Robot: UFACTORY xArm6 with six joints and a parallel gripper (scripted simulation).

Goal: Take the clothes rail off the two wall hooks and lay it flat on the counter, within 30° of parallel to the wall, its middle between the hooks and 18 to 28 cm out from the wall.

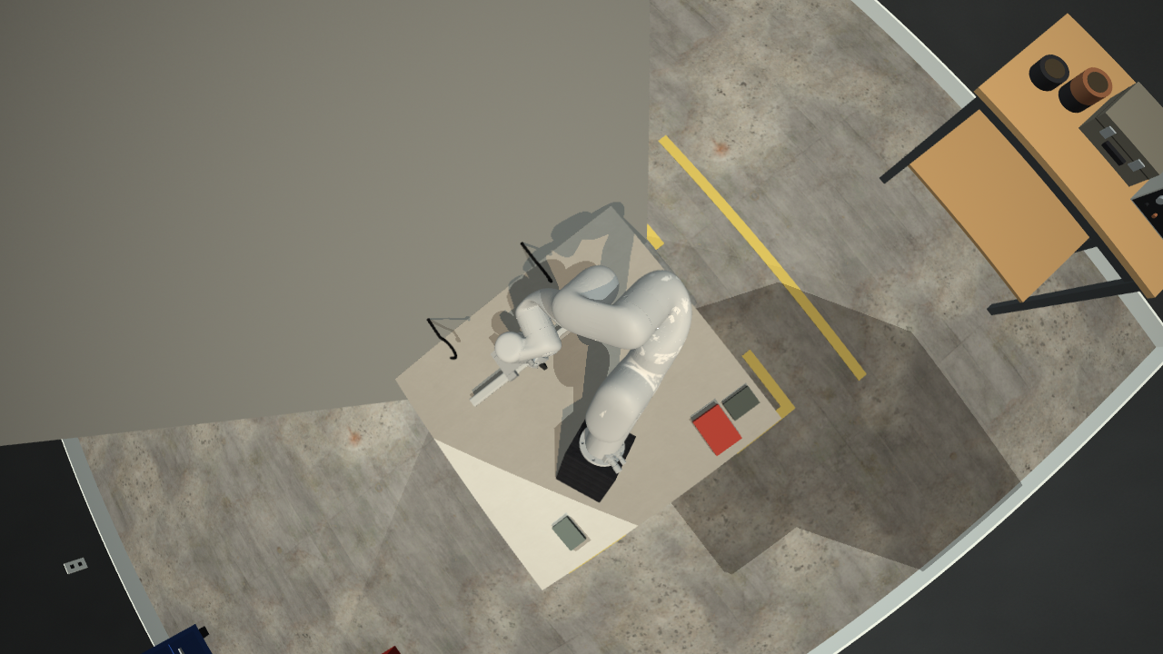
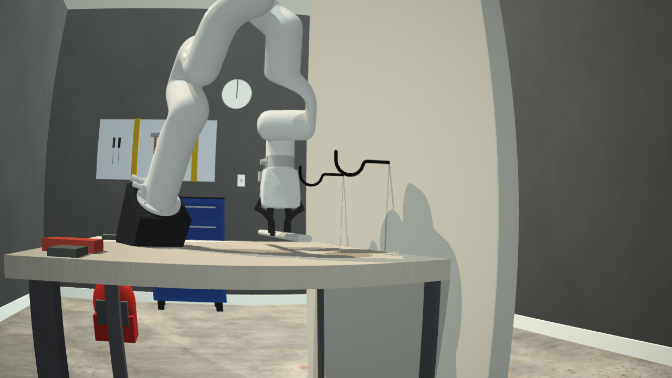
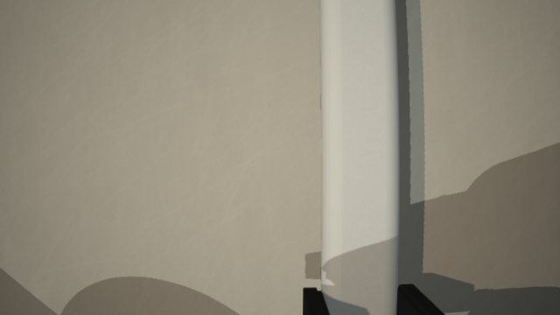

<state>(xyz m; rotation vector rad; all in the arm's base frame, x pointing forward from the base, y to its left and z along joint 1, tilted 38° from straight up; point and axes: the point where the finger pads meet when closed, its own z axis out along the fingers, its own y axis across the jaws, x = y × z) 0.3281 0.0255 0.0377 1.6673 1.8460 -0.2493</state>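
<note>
The clothes rail (image 1: 493, 386) (image 2: 293, 236) (image 3: 359, 131) is a pale round bar, off the hooks and held level. My gripper (image 2: 279, 228) (image 3: 360, 302) is shut on it from above, near its middle. The rail hangs very low over the counter (image 1: 488, 439) (image 2: 188, 268) (image 3: 175, 131), and its shadow lies close beside it. I cannot tell whether it touches the top. It runs roughly along the wall (image 1: 325, 203) (image 2: 399, 94), a short way out from it. The two black wall hooks (image 1: 442, 334) (image 1: 536, 262) (image 2: 345, 168) are bare, above and behind the rail.
The arm's black base (image 1: 589, 471) (image 2: 150, 225) stands towards the counter edge away from the wall. A red block (image 1: 716, 428) (image 2: 72, 242) and a dark grey block (image 1: 740, 402) (image 2: 67, 251) lie at the right-hand corner. Another grey block (image 1: 569, 531) lies near the front edge.
</note>
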